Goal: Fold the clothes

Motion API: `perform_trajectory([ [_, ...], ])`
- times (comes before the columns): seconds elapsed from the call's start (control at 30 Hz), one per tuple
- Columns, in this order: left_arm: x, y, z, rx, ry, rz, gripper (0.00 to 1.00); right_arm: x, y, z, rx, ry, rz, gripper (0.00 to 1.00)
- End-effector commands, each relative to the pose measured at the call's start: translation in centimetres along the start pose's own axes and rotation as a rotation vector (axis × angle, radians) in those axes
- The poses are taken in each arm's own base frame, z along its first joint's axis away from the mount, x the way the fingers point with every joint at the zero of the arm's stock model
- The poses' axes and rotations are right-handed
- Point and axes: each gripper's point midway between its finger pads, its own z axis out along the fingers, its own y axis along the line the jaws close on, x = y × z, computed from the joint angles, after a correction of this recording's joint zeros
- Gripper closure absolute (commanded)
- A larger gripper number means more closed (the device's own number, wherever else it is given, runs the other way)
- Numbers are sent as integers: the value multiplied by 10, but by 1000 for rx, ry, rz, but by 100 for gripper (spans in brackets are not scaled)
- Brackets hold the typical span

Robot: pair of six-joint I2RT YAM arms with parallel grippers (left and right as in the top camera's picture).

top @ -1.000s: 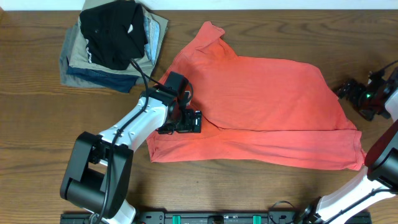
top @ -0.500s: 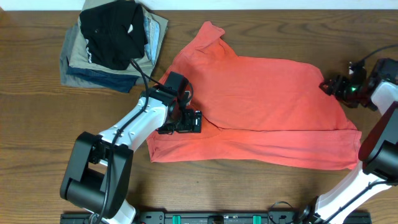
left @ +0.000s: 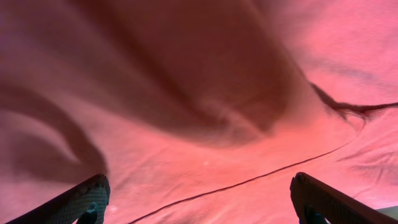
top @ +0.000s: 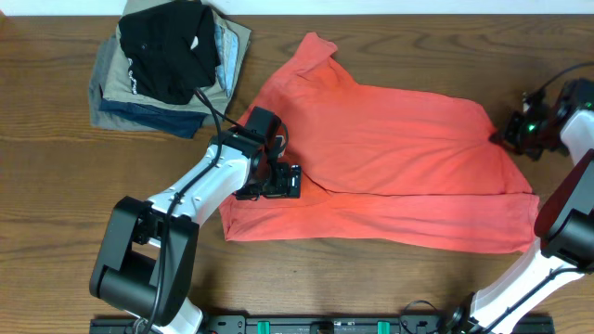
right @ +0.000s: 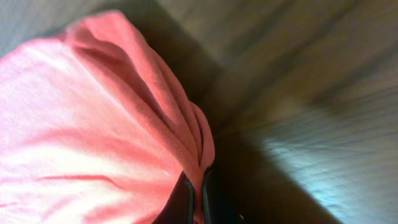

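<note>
**Coral-red T-shirt (top: 390, 158) pinched at its 3 o'clock edge**

The T-shirt lies spread flat on the wooden table (top: 46, 204), from centre out to 3 o'clock. The right arm (top: 566, 223) rises from 5 o'clock and bends inward. The right gripper (top: 513, 137) has its fingers (right: 186, 199) pressed together on a bunched fold of the hem. The left arm (top: 195, 190) stretches from 7 o'clock. The left gripper (top: 278, 181) points down over the shirt's 9 o'clock side, fingers (left: 74, 198) spread wide, holding nothing. A stack of folded garments (top: 121, 97) sits at 10 o'clock.
</note>
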Motion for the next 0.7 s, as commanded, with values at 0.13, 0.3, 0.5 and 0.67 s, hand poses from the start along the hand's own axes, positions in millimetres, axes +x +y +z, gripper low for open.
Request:
perform_trajectory([
  [0.13, 4, 2, 5, -1, 16, -2, 6, -15, 10, -46, 178, -29, 3, 98],
  [0.3, 0, 0, 5, 5, 0, 3, 6, 14, 24, -34, 276, 72, -47, 90],
  [0.5, 0, 0, 5, 5, -1, 3, 6, 56, 67, -1, 297, 170, -179, 73],
  [0.67, 0, 0, 5, 5, 0, 2, 6, 68, 78, 6, 397, 171, -258, 69],
])
